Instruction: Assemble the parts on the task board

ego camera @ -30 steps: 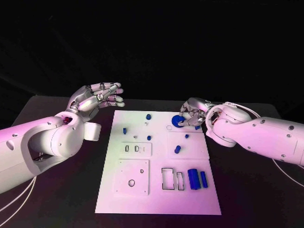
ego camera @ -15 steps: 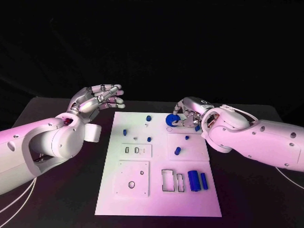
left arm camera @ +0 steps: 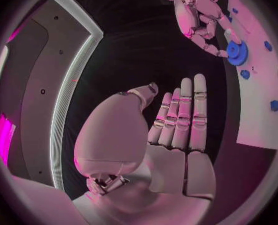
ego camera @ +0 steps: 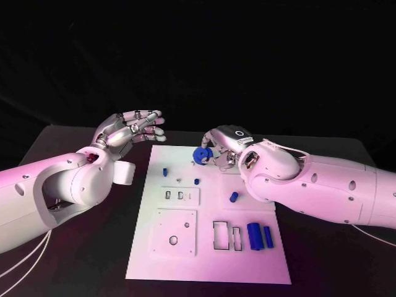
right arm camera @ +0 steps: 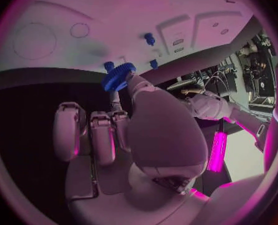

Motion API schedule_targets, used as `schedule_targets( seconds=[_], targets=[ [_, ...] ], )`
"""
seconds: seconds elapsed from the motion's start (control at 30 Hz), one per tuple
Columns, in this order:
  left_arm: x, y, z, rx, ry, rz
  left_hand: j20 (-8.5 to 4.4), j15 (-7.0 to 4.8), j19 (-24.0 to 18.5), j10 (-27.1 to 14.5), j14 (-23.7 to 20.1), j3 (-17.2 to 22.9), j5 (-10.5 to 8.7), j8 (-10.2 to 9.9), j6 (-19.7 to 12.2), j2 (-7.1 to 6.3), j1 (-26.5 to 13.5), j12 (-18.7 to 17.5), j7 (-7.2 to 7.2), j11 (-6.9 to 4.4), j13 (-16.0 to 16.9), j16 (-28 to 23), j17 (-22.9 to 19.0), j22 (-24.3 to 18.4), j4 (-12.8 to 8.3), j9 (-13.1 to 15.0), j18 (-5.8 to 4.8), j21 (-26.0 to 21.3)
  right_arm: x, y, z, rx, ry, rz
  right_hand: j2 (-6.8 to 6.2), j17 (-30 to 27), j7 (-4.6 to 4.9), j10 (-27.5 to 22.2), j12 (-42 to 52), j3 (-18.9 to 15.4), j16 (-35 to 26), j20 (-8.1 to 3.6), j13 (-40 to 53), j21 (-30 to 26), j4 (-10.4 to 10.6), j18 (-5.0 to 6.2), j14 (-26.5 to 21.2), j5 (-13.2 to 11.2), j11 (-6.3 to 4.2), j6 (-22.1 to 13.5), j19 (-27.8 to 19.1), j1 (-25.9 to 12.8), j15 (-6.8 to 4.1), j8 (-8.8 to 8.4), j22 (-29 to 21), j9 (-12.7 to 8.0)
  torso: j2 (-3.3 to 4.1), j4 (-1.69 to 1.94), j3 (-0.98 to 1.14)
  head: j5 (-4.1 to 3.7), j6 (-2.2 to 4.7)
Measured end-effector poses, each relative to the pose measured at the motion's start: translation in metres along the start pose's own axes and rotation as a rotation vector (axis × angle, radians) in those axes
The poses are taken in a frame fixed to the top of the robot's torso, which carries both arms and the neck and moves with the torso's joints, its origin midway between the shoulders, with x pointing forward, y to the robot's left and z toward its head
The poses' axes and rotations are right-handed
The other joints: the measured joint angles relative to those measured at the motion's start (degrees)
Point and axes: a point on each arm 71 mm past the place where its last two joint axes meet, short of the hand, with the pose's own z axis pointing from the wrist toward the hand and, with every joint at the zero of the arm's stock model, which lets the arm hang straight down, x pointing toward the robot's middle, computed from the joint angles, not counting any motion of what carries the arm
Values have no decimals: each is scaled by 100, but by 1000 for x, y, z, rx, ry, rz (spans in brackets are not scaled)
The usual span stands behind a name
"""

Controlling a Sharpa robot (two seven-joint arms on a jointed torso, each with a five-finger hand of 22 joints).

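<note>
The white task board (ego camera: 207, 247) lies in the middle of the black table. My right hand (ego camera: 220, 145) hovers over the board's far end and pinches a round blue gear (ego camera: 201, 153), the same gear (right arm camera: 118, 76) at my fingertips in the right wrist view and the gear (left arm camera: 237, 53) in the left wrist view. My left hand (ego camera: 131, 129) hangs off the board's far left corner, fingers apart, holding nothing. Small blue pegs (ego camera: 165, 171) stand on the board's far half, and another blue piece (ego camera: 234, 197) lies mid-board. Two blue cylinders (ego camera: 258, 236) lie near the right edge.
Raised white blocks with slots (ego camera: 179, 195) and a square plate with a hole (ego camera: 174, 232) sit on the board's left half. Rectangular recesses (ego camera: 224, 234) lie beside the blue cylinders. Bare black table (ego camera: 331, 260) surrounds the board.
My right hand has carried the blue gear leftward across the board's far end, from near the right edge to near its middle. The left hand has stayed put.
</note>
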Motion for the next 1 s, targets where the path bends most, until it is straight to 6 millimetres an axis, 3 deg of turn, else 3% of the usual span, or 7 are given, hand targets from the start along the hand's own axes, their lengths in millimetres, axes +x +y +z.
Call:
schedule_targets(
  seconds=[0.37,1.0],
  targets=[
    [3,1,1,-1,6,-3,0,0,0,0,0,0,0,0,0,0,0,0,0,0,6,0,13,7,0,7,0,0,18,18,8,-35,-3,-21,0,5,1,20,0,16,0,0,-1,0,-17,0,0,0,-20,-1,0,0,0,-1,-1,-9,25,10,-7,35,-29],
    [4,1,2,-1,10,-5,0,0,0,0,0,0,0,0,0,0,0,0,0,0,5,0,12,5,0,6,0,-3,36,28,14,-41,9,-25,0,4,2,20,0,32,0,0,-2,0,-32,0,0,0,-19,-3,-1,1,1,-35,-3,-5,24,12,0,79,-51]
  ],
)
